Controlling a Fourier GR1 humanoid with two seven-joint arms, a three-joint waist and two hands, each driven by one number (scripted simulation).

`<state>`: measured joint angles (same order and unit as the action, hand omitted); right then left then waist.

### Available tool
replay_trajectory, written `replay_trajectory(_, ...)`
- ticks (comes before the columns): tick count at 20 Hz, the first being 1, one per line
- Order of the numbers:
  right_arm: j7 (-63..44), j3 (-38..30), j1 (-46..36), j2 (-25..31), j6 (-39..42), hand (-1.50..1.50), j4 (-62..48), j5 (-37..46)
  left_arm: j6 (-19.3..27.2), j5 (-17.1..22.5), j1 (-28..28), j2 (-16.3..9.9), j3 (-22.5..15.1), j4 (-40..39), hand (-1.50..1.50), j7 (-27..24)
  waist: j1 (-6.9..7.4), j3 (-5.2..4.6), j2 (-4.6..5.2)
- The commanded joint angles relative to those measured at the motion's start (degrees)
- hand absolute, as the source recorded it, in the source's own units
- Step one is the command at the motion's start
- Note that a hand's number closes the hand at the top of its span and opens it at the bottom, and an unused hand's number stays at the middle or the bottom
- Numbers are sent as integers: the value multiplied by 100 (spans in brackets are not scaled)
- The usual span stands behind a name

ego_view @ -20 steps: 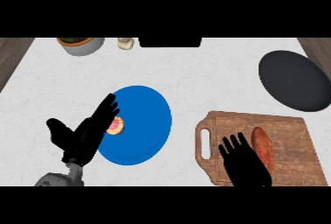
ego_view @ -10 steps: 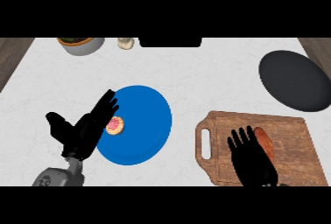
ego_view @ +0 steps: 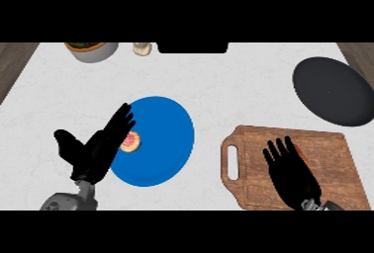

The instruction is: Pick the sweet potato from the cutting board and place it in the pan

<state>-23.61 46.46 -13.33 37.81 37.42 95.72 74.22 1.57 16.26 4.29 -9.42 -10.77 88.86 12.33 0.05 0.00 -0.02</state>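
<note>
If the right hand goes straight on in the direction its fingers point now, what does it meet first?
The right hand points up the view, slightly left. Ahead is only bare cutting board, then its far edge and open counter. The dark pan lies off to the right of that line. Heights are unclear.

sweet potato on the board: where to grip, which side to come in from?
From above, most likely. The sweet potato is hidden under the right hand, so its shape can't be read now. That hand is over the flat cutting board with straight fingers pointing away from the robot. Curling fingers and thumb down across its middle looks best.
</note>
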Motion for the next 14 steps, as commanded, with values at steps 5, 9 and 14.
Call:
replay_trajectory(5,872,-195,-3,-172,-944,150,-904,539,-26,-223,-141,165,-62,226,0,121,25,1,4)
replay_trajectory(9,1409,-118,-472,-65,-1431,150,-1257,912,-243,-52,82,145,247,-291,0,-133,40,1,13)
replay_trajectory(14,2003,-492,-550,304,-2057,150,-1463,1103,-140,-408,-380,352,-23,-147,0,-447,27,0,5)
